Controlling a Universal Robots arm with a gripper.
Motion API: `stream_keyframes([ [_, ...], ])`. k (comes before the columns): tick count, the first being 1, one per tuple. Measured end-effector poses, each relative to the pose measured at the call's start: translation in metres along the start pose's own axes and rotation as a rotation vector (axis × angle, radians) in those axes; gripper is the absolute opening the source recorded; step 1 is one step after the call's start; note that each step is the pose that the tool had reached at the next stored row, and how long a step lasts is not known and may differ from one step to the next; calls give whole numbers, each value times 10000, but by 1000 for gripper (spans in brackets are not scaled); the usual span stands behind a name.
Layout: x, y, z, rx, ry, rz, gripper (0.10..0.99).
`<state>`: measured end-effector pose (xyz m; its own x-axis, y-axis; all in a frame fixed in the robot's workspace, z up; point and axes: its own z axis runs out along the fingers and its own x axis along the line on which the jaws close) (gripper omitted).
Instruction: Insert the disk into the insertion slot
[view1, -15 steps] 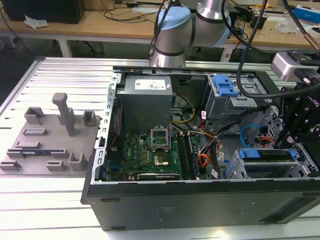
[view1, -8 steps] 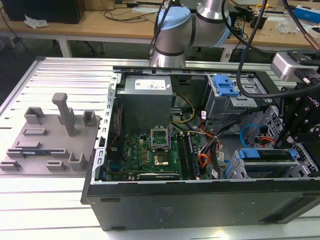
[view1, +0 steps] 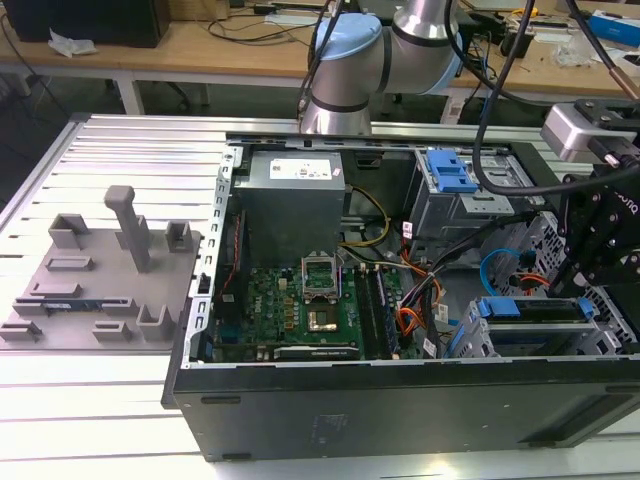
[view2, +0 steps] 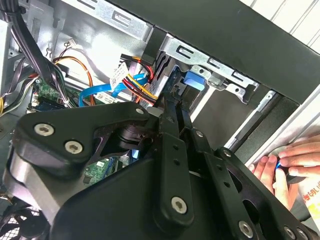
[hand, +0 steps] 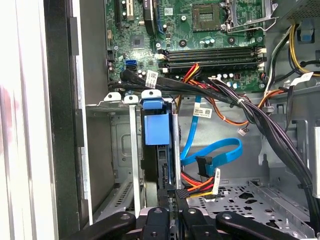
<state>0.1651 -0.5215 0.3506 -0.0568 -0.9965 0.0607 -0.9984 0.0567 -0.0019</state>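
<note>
— Where is the end effector (hand: 171, 197) right now?

— Inside the open computer case (view1: 380, 415) lying on the desk (view1: 90, 420). From my console it looks narrow, pinched on the near edge of the disk (hand: 152, 125).

— And the disk itself?

— Straight ahead of the end effector, standing on edge between the grey walls of the insertion slot (hand: 122, 150). Its blue handle end is the far end, away from the grip. I can't tell how deep it sits.

— Anything close by?

— A blue data cable (hand: 220, 150) loops just beside the disk, with a bundle of black cables (hand: 260, 117) past that. The motherboard (hand: 200, 30) lies beyond the handle end, farther from the end effector. In the exterior view I also make out the larger cage with a blue latch (view1: 450, 170), well apart from the end effector. In the second wrist view a person's hand (view2: 280, 167) is by the case's outer wall, off to the side of the end effector's linkage.
</note>
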Motion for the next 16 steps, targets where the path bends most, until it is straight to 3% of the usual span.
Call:
stream_keyframes([
  [16, 23, -1, 24, 0, 3, 0, 165],
])
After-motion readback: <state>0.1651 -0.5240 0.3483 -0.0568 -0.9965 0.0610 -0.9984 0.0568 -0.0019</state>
